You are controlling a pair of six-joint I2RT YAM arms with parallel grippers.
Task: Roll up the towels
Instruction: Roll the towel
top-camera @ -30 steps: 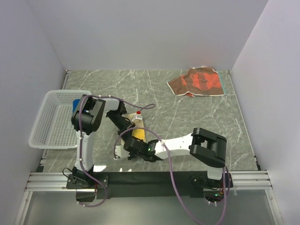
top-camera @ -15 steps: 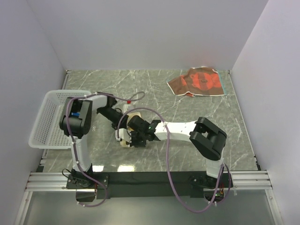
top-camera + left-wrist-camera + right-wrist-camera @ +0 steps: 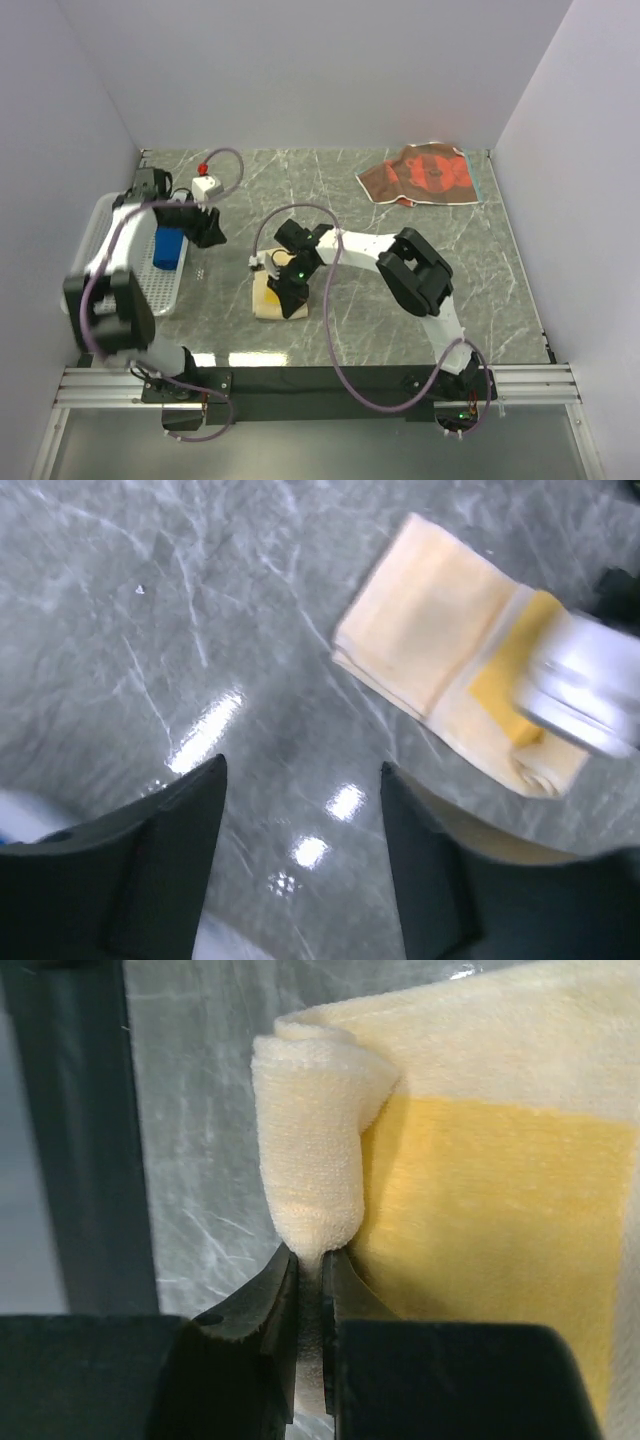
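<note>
The yellow towel [image 3: 268, 300] lies flat on the table in front of the arms, cream side up with a yellow band showing [image 3: 500, 1190]. My right gripper [image 3: 290, 288] is shut on its cream corner [image 3: 308, 1180], which curls up into a small fold. My left gripper [image 3: 208, 230] hangs open over bare table beside the basket, nothing between its fingers [image 3: 170, 860]; the yellow towel [image 3: 420, 640] lies ahead of it. A blue towel [image 3: 168, 248] sits in the basket. The brown-and-orange towel [image 3: 420, 175] lies spread at the far right.
The white mesh basket [image 3: 165, 288] stands at the left edge, partly covered by my left arm. White walls close in the table on three sides. Cables loop over both arms.
My left gripper let go, opened, and swung left from the yellow towel toward the basket. My right gripper stayed at the towel and kept hold of its corner.
</note>
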